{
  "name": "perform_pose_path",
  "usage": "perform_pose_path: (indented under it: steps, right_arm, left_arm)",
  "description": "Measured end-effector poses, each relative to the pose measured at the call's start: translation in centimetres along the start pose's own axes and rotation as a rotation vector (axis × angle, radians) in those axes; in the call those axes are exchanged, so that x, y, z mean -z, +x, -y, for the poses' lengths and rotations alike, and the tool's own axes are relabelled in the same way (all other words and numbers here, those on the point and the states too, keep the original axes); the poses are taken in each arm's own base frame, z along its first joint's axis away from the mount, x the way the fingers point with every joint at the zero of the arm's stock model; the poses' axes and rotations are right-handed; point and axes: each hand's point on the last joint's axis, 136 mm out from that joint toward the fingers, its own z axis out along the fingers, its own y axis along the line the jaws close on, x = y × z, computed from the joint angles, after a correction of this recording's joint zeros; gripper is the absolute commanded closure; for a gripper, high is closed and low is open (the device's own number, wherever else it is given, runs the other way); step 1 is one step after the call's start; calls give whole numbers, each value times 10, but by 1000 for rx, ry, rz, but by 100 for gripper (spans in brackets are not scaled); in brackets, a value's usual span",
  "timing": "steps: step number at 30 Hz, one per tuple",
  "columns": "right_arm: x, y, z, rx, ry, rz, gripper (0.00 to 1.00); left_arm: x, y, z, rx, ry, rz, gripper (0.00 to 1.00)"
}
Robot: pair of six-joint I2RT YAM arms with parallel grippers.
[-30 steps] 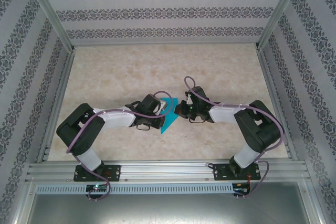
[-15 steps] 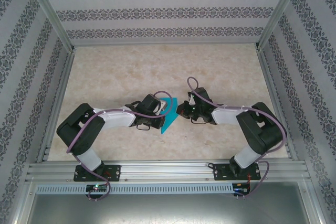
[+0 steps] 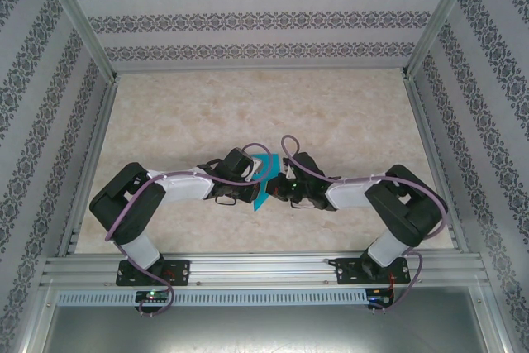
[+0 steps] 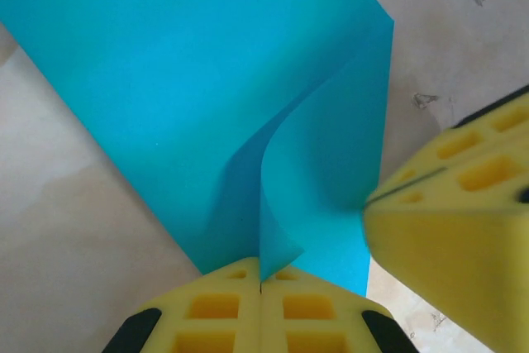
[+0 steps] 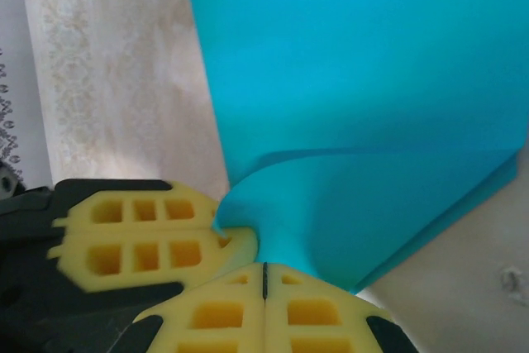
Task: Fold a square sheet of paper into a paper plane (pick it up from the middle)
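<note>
The square sheet of paper [image 4: 190,80], teal-blue, is curled upward, with one layer bending over another, at the middle of the table [image 3: 248,105] toward its near edge. The left gripper [image 4: 261,287] has its yellow pads pressed together on one lower edge of the sheet. The right gripper [image 5: 264,274] moves along the sheet just beside it, its pads closed with no paper between them, so the two sets of fingers almost meet. The left arm [image 3: 178,185] and right arm [image 3: 355,192] both bend their elbows outward and reach inward, wrists facing each other across the sheet
</note>
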Motion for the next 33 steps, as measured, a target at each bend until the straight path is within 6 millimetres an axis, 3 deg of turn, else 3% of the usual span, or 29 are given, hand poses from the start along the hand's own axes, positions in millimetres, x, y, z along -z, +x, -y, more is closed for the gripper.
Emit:
perform_pose_path:
  steps: [4, 11, 19, 33]
  right_arm:
    - [-8, 4, 12, -27, 29, -17, 100]
    - [-6, 4, 11, -25, 29, -18, 100]
    - [7, 14, -24, 44, -35, -5, 100]
    - [-2, 19, -24, 30, -48, 30, 100]
  left_arm:
    - [0, 0, 0, 0, 3, -2, 97]
    - [0, 1, 1, 0, 6, -3, 97]
    - [-1, -1, 2, 0, 12, -6, 97]
    - [0, -2, -5, 10, -12, -5, 97]
